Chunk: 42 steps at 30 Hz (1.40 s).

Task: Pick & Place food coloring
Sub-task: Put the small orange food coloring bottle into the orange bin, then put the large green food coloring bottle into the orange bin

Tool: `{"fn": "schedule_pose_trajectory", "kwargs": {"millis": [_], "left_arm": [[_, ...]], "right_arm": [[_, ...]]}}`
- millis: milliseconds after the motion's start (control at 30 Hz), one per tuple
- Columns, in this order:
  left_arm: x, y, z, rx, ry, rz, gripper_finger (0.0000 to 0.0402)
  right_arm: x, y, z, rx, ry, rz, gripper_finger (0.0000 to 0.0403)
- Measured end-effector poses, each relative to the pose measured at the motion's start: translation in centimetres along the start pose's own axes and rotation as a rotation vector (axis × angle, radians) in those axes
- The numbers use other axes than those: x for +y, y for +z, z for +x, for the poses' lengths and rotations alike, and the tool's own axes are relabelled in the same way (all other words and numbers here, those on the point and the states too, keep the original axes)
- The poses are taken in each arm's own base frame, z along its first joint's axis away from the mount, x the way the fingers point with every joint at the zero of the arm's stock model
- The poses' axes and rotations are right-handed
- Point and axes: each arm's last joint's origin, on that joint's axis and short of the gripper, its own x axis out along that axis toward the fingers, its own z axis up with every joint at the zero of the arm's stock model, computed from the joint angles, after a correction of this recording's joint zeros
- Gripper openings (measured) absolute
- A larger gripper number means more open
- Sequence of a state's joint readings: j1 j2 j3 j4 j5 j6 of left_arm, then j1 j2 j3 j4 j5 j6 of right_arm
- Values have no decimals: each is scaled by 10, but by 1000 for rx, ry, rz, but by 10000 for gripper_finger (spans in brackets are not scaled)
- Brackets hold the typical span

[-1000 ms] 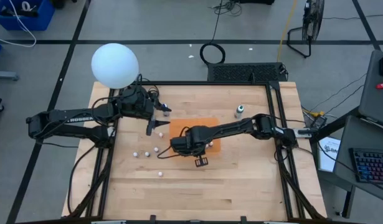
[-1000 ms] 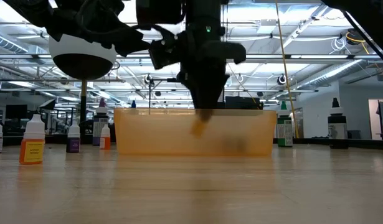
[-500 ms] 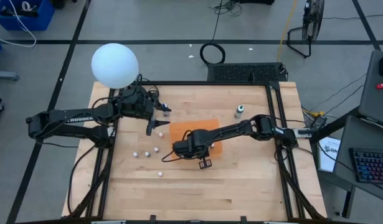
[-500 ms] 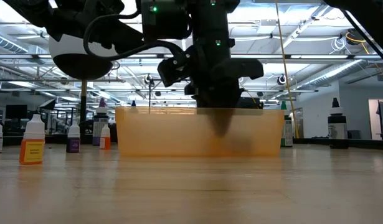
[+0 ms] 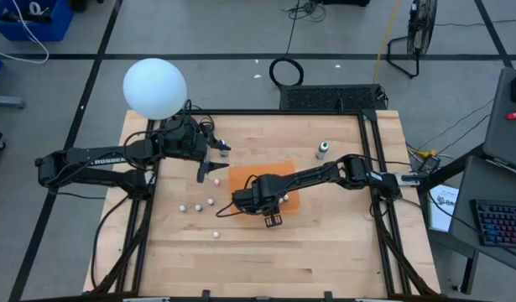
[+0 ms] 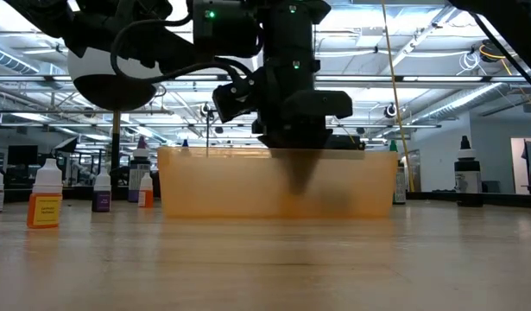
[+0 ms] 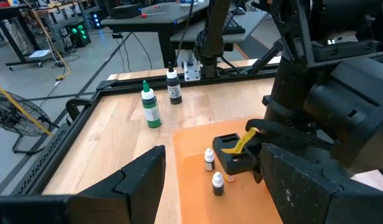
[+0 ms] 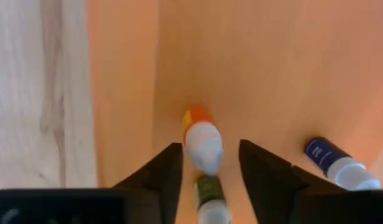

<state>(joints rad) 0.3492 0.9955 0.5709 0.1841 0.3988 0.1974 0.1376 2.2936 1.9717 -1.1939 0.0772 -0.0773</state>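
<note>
Right hand [image 8: 207, 163], fingers parted around an orange food coloring bottle [image 8: 202, 140], above the orange tray [image 5: 283, 165]; left hand partly open.

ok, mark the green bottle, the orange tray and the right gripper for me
green bottle [image 7: 151, 109], left wrist view, on its green body.
orange tray [image 6: 213, 186], low view, on its front wall.
right gripper [image 8: 208, 163], right wrist view, midway between its fingertips, over a white-capped bottle.

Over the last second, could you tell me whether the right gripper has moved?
Yes. The right gripper lowered slightly over the orange mat.
</note>
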Motion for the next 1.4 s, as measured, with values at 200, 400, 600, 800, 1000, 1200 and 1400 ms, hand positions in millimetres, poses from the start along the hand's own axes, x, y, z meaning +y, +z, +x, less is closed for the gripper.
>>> {"fn": "schedule_pose_trajectory", "kwargs": {"millis": [200,400,600,800,1000,1200,1400], "left_arm": [[0,0,0,0,0,0,257],[0,0,0,0,1,-1,257],[0,0,0,1,1,-5,257],[0,-1,0,6,7,-17,258],[0,-1,0,11,6,-26,258],[0,-1,0,11,6,-23,257],[0,-1,0,10,7,-28,257]], "right_arm": [[2,3,-8,-18,0,58,190],[1,-1,-37,-98,-7,79,183],[-2,-17,-83,-208,-8,142,172],[-7,-61,-132,-166,-142,292,171],[-19,-119,-158,-121,-252,540,171],[-48,-175,-151,-116,-252,751,171],[-91,-208,-127,-67,-267,861,171]]}}
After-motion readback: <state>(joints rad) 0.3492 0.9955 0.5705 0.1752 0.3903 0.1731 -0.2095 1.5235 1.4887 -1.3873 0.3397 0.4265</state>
